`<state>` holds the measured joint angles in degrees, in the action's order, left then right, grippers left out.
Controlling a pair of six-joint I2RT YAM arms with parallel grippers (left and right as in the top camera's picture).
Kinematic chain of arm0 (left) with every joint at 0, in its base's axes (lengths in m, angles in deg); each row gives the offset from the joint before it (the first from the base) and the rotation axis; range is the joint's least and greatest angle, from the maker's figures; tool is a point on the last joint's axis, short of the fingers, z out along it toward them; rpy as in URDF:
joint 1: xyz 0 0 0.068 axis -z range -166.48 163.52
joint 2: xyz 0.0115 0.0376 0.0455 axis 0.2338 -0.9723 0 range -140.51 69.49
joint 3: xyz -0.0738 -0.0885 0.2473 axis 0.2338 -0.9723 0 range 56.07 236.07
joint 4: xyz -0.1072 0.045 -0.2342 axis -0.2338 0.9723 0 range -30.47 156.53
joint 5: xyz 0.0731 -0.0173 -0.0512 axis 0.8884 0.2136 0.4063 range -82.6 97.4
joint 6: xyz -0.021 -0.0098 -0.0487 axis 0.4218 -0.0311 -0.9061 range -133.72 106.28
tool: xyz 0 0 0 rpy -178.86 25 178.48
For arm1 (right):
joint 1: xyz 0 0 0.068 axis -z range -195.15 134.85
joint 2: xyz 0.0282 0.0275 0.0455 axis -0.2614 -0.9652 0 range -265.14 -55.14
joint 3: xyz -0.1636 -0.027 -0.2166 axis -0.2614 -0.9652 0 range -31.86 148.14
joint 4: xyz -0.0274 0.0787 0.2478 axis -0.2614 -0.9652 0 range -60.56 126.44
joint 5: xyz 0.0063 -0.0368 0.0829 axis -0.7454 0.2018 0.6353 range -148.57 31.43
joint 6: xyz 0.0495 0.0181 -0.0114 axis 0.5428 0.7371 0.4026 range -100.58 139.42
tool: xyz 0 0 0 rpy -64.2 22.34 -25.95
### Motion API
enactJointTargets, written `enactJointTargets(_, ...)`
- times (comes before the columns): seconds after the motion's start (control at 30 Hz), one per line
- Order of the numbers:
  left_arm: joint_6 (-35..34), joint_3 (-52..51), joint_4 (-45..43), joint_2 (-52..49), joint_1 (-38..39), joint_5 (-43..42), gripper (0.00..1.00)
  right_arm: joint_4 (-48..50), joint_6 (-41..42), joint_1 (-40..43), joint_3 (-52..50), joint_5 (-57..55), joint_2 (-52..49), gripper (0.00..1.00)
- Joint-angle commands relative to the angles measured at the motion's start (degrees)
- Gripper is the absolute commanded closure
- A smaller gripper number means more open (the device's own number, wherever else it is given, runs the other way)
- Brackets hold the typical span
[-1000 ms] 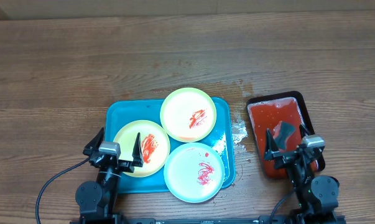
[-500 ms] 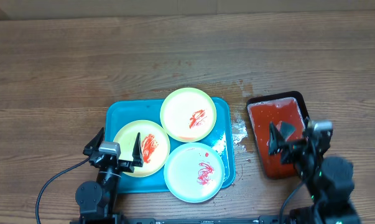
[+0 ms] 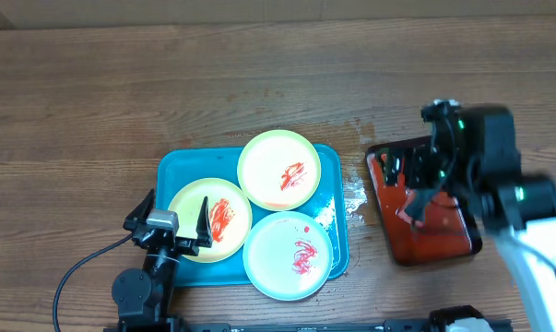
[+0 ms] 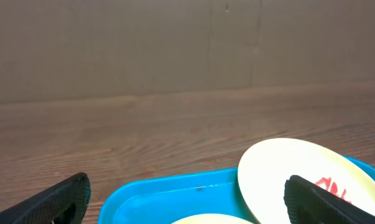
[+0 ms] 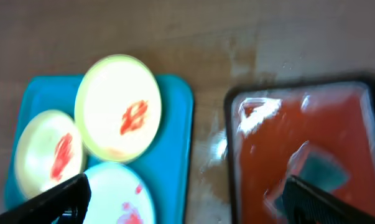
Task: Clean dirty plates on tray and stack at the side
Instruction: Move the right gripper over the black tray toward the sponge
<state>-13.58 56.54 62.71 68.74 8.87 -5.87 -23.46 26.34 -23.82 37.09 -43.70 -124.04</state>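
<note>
Turquoise tray [image 3: 170, 168] holds three smeared plates [image 3: 279, 170], well left of right gripper [image 3: 414, 180]: fingers spread, empty, over black tray [image 3: 379, 149], teal pad [image 5: 324, 171] near one fingertip. Left gripper [image 3: 178, 205] spread, empty, nearer plates.

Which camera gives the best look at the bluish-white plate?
The overhead view: the bluish-white plate lies whole on the blue tray, red smears plain. The right wrist view catches only its top part, blurred. The left wrist view does not show it.

Bright even light; R wrist view blurry w/ motion.
</note>
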Motion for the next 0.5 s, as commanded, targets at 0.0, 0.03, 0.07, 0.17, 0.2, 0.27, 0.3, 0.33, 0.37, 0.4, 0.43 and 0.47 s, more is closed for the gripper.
enactJointTargets(0.0,-0.1,-0.2,0.0,0.5,-0.4,0.2,0.0,-5.8,3.6,-0.2,6.6,7.1,-6.4,0.0)
enactJointTargets(0.03,-0.2,-0.2,0.0,0.5,-0.4,0.2,0.0,-7.3,3.6,-0.2,7.3,8.5,-7.6,0.0)
enactJointTargets(0.07,-0.1,-0.2,0.0,0.5,-0.4,0.2,0.0,-8.7,3.6,-0.2,7.4,10.1,-8.8,0.0)
enactJointTargets(0.17,-0.1,-0.2,0.0,0.5,-0.4,0.2,0.0,-12.1,3.6,-0.2,7.4,10.7,-10.8,0.0)
enactJointTargets(0.2,-0.1,-0.2,0.0,0.5,-0.4,0.2,0.0,-13.0,3.6,-0.2,7.4,10.7,-11.3,0.0)
enactJointTargets(0.27,-0.1,-0.2,0.0,0.5,-0.4,0.2,0.0,-14.3,3.6,-0.2,7.4,10.7,-11.8,0.0)
enactJointTargets(0.3,-0.1,-0.2,0.0,0.5,-0.4,0.2,0.0,-14.7,3.6,-0.2,7.4,10.7,-11.8,0.0)
enactJointTargets(0.33,-0.1,-0.2,0.0,0.5,-0.4,0.2,0.0,-15.0,3.6,-0.2,7.4,10.8,-11.8,0.0)
enactJointTargets(0.37,-0.1,-0.2,0.0,0.5,-0.4,0.2,0.0,-15.1,3.6,-0.2,7.4,10.7,-11.8,0.0)
enactJointTargets(0.4,-0.1,-0.2,0.0,0.5,-0.4,0.2,0.0,-15.3,3.6,-0.2,7.4,10.8,-11.8,0.0)
enactJointTargets(0.43,-0.2,-0.2,0.0,0.5,-0.4,0.2,0.0,-15.2,3.6,-0.2,7.4,10.8,-11.8,0.0)
enactJointTargets(0.47,-0.1,-0.2,-0.1,0.5,-0.4,0.2,0.01,-15.3,4.2,-0.2,7.4,11.0,-11.8,0.0)
